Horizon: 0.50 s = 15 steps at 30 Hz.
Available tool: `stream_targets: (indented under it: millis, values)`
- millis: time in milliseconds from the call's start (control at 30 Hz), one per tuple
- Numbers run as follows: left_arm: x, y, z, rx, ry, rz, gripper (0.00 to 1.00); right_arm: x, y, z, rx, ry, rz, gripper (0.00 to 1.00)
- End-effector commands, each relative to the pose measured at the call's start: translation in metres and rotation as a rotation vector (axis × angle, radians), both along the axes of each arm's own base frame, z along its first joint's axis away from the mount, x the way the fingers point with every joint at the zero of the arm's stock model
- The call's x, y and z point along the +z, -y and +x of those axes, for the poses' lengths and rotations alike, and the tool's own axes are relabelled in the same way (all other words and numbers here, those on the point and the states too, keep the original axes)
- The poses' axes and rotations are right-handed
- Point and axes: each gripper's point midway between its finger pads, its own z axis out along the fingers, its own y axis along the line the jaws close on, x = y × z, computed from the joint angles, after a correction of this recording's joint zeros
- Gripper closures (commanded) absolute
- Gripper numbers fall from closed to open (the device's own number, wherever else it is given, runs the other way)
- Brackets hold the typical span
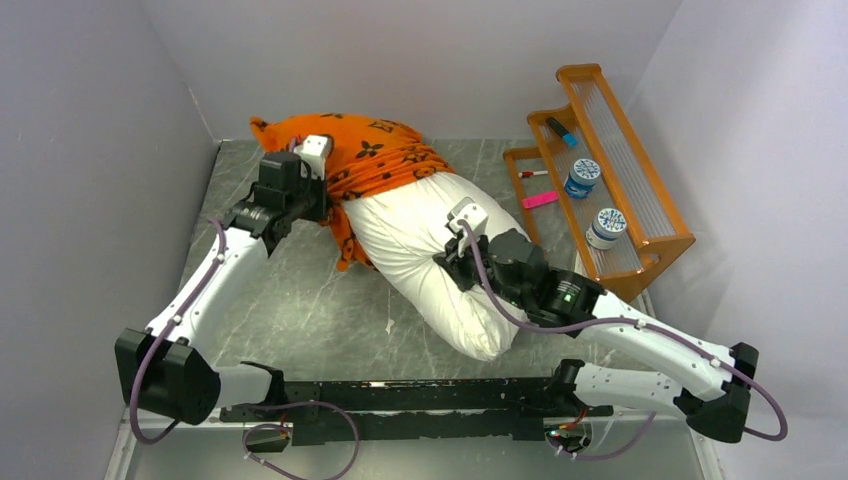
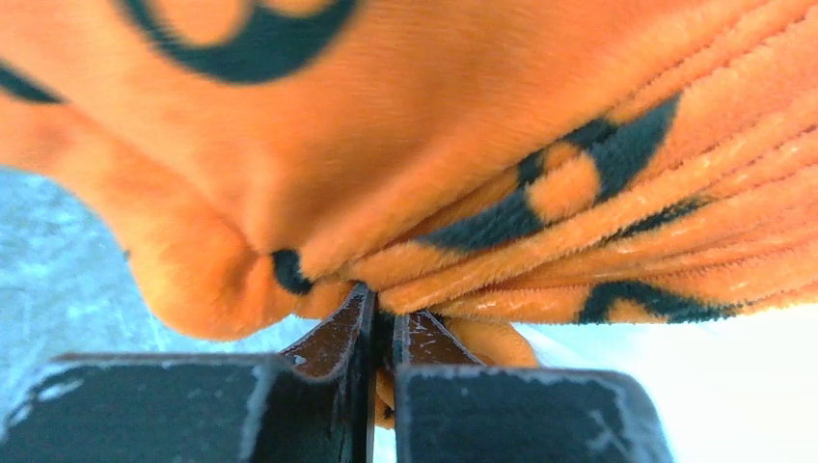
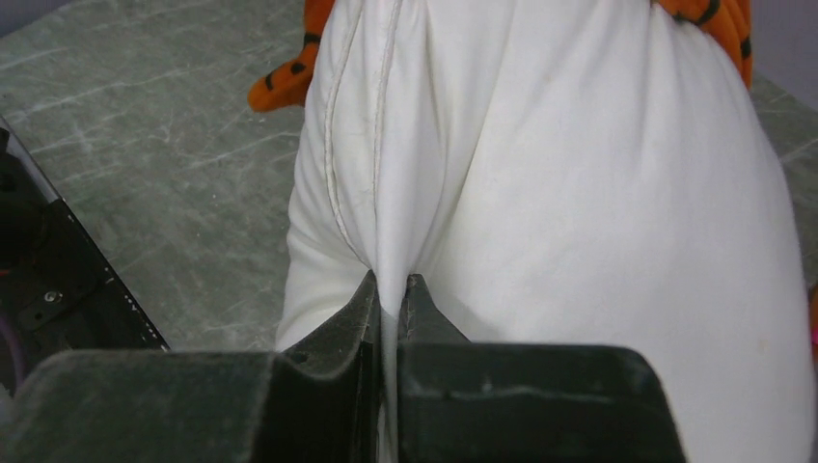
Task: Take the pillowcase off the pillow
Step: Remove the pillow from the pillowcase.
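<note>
The white pillow [image 1: 420,240] is held up diagonally above the table, its near two thirds bare. The orange pillowcase [image 1: 375,150] with dark motifs is bunched over its far end, with a ruffled edge hanging at the left. My left gripper [image 1: 322,190] is shut on a fold of the pillowcase [image 2: 502,193], pinched between its pads at the gripper [image 2: 383,318]. My right gripper [image 1: 455,255] is shut on a pinch of the pillow's white cloth [image 3: 579,193], held between the jaws of the gripper [image 3: 389,294]. A bit of pillowcase [image 3: 285,82] shows at the far left.
An orange wooden rack [image 1: 600,160] stands at the right with two white-blue jars [image 1: 583,177], a pink item [image 1: 538,199] and markers. Grey walls close in at the left and back. The grey marble table [image 1: 280,300] is bare to the pillow's left.
</note>
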Motion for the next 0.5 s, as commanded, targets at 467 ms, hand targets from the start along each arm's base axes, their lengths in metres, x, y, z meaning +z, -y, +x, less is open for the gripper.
stream_targets:
  millis: [467]
  values:
    - [0.032, -0.148, 0.078, 0.632, 0.282, 0.111, 0.95, 0.019, 0.011, -0.060, 0.251, -0.035, 0.062, 1.00]
